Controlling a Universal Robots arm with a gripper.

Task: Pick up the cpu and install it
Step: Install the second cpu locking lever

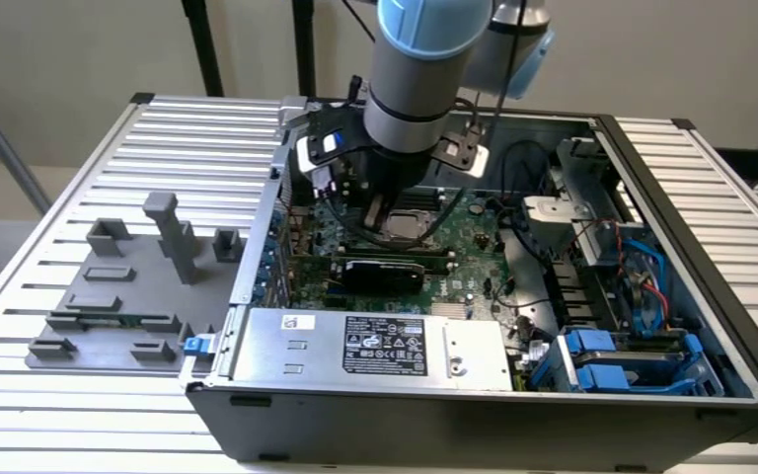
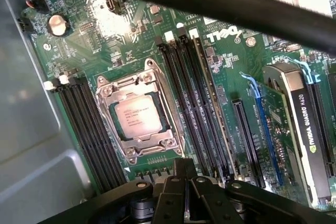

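Because it is a thin, flat square chip with a silvery metal top and pale rim, the cpu (image 2: 138, 118) looks light, rigid and fragile, best gripped by opposite edges; it lies inside the metal-framed socket (image 2: 140, 110) on the green motherboard (image 2: 239, 61), while the black gripper (image 2: 185, 198) hovers near it, clenched on nothing.

cpu (image 2: 138, 117): silvery-grey top with dark print
motherboard (image 2: 105, 40): green (speckled with small silver parts)
socket frame (image 2: 173, 129): bare silver metal
expansion card (image 2: 307, 145): black, white lettering
fixture blocks (image 1: 122, 286): plain grey
arm (image 1: 418, 59): pale blue and grey
gripper (image 2: 184, 192): black
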